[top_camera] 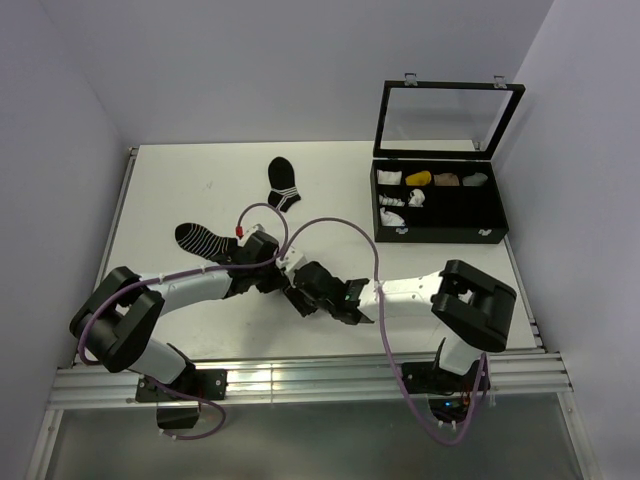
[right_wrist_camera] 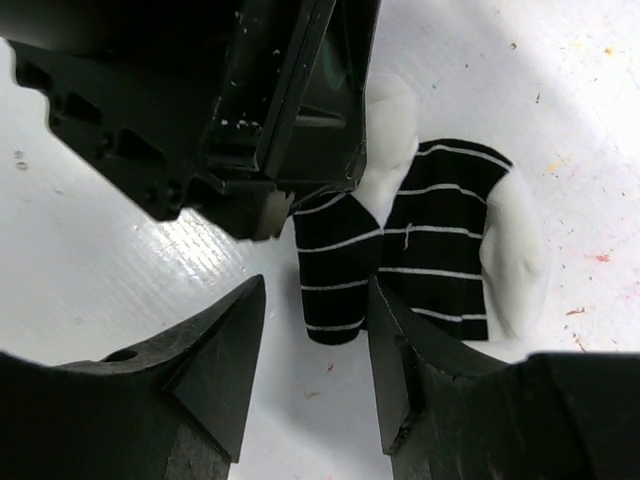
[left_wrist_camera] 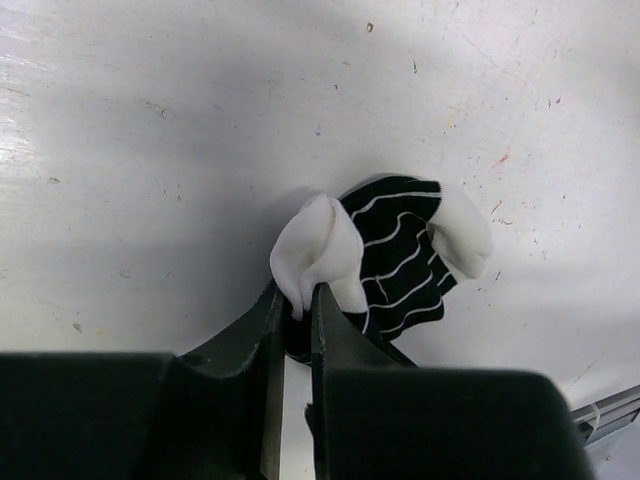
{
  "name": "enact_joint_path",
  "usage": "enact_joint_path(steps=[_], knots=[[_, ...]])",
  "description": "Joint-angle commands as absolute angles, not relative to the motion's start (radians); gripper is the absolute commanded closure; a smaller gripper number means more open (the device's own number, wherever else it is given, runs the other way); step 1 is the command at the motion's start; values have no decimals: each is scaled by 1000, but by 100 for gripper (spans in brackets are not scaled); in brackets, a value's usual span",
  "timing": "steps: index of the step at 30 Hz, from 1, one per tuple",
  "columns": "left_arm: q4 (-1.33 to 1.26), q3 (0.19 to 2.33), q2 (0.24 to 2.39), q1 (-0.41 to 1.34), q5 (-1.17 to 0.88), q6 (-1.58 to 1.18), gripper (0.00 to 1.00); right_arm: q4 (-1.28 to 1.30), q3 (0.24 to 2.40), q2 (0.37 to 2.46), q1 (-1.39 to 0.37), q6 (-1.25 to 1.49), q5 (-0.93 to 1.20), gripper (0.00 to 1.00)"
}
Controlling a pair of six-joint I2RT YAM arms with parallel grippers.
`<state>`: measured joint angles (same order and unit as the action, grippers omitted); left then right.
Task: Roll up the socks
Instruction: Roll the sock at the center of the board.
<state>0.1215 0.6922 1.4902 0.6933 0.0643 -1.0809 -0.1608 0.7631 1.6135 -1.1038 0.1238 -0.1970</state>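
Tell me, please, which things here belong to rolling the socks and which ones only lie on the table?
Belong to the job: bundled socks, white and black-striped; left gripper, shut on their white part; right gripper, open next to them.

Just lying about: striped sock; black sock with white bands; open compartment box.
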Motion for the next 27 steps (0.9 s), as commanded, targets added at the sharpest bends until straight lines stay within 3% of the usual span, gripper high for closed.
enact_joint_path(steps=[1,7,10,14,17,18,21,23,27], knots=[[146,718,1493,699,64,-1058,99,-206,804,1646,-1118,84,-242,48],[140,716,1491,699,57,-1063,99,-199,815,1706,-1126,84,-273,58],[135,712,1483,699,52,-1068,99,-193,813,1730,-1124,94,-284,69],[135,701,1465,699,58,-1081,96,-196,795,1717,-1123,110,-287,100],[132,687,1441,699,74,-1095,78,-196,778,1684,-1112,132,-246,100],[127,677,1433,699,83,-1098,65,-195,772,1675,-1097,143,-198,100],[115,649,1393,699,101,-1121,45,-181,767,1654,-1045,190,-112,100],[110,634,1356,699,127,-1144,35,-195,747,1632,-1014,231,-14,100],[103,586,1287,698,181,-1180,26,-224,718,1617,-927,304,167,100]])
